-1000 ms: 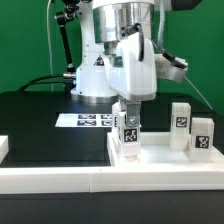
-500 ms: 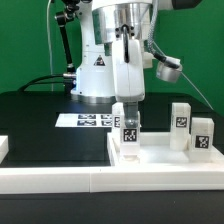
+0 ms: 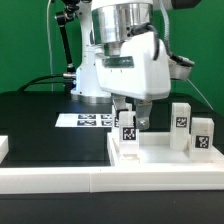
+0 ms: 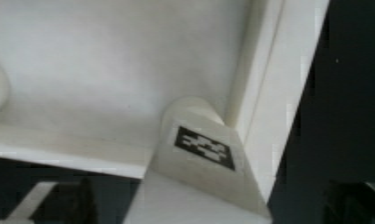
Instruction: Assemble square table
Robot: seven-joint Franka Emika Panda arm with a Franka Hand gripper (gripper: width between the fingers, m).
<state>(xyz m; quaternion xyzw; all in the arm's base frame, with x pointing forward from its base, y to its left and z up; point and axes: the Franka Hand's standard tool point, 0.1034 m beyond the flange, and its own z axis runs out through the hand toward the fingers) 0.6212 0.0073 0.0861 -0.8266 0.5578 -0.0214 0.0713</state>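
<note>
Over the tabletop (image 3: 160, 150), the tool (image 3: 129, 113) has released a leg (image 3: 129, 133), which any slip or tilt could misalign.

White glossy Panda arm (image 3: 112, 70), rounded segments, silvery-grey cylindrical wrist flange; boxy white gripper (image 3: 130, 108) with 2 grey fingers (image 3: 143, 117).

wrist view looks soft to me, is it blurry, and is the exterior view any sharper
Wrist view: soft throughout, the tag on the leg is smeared, and the white tabletop is nearly washed out with dim shading. Exterior view: more evenly lit and somewhat sharper, though low in resolution; the tags on the marker board are still hard to make out, and the gripper looks slightly blurred.
</note>
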